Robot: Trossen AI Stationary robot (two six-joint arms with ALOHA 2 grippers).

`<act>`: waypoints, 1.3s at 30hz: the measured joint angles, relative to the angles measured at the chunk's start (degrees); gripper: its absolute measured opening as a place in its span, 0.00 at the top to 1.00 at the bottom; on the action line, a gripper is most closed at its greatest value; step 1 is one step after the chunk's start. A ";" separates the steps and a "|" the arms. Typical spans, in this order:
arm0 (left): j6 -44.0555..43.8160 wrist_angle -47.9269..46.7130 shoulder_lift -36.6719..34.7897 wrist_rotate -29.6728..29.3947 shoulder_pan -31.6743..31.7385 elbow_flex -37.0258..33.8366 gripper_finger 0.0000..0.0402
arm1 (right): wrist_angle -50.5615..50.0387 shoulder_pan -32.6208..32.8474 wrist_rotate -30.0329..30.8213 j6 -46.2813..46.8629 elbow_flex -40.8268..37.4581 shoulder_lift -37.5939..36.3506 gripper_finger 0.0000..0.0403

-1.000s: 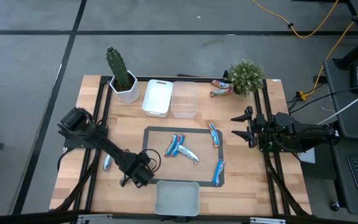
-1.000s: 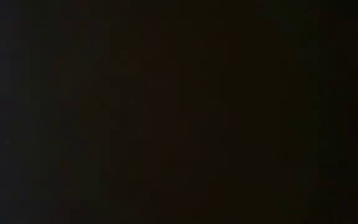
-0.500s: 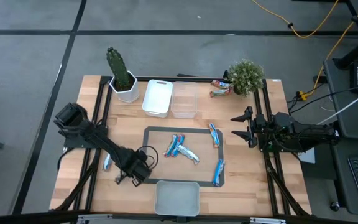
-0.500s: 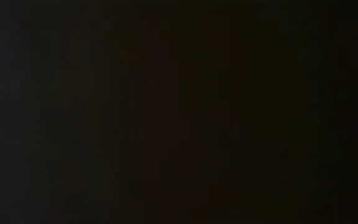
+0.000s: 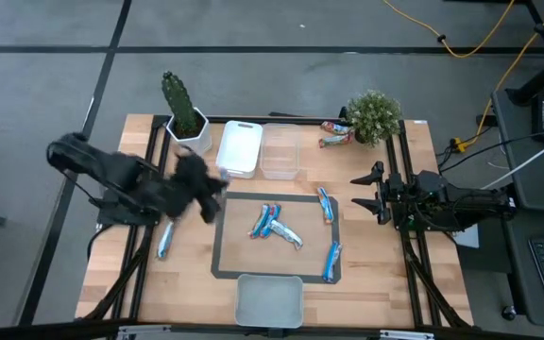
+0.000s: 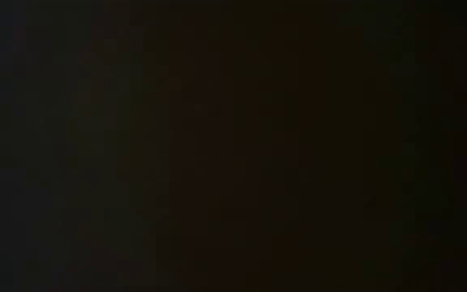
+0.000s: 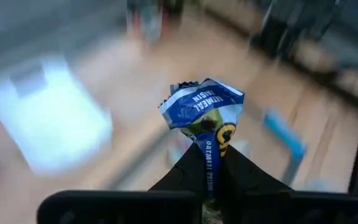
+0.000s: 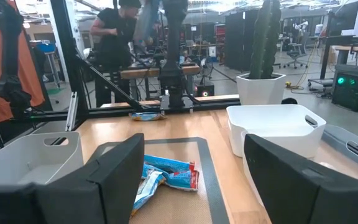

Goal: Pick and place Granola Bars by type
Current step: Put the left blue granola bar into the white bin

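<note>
The left gripper [image 7: 211, 163] pinches a blue bar [image 7: 205, 115] between its dark fingers, up in the air over the table [image 5: 366, 283] near the white tray [image 5: 238, 147] (the arm is blurry from above); the clear tray [image 5: 280, 151] sits just beside the white one. The right gripper [image 5: 368, 192] waits at the right edge with its fingers [image 8: 107, 171] spread wide and holding nothing; more blue bars [image 5: 274, 226] lie inside the grey frame [image 5: 218, 241], one bar [image 5: 164, 242] lies left of it, and two reddish bars [image 5: 334, 133] lie by the bushy plant [image 5: 374, 115]. A grey tray [image 5: 269, 300] sits at the near edge, and a cactus [image 5: 183, 109] stands at the back left.
</note>
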 joint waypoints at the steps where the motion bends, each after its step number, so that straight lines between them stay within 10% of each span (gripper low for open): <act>1: 2.84 0.02 -0.91 -1.94 -0.17 1.96 0.98 | 0.02 -0.01 0.00 -0.02 0.00 0.02 0.31; 12: 24.44 0.02 -1.30 -4.30 10.83 13.08 0.98 | 0.02 0.00 0.00 0.01 0.00 0.00 0.31; 24: 42.20 0.26 9.08 24.26 46.40 20.69 0.97 | 0.04 -0.01 0.00 0.52 0.00 0.02 0.31; 39: 43.14 17.71 21.59 32.37 52.81 -9.83 0.96 | -0.74 -0.01 0.00 3.29 0.00 0.00 0.31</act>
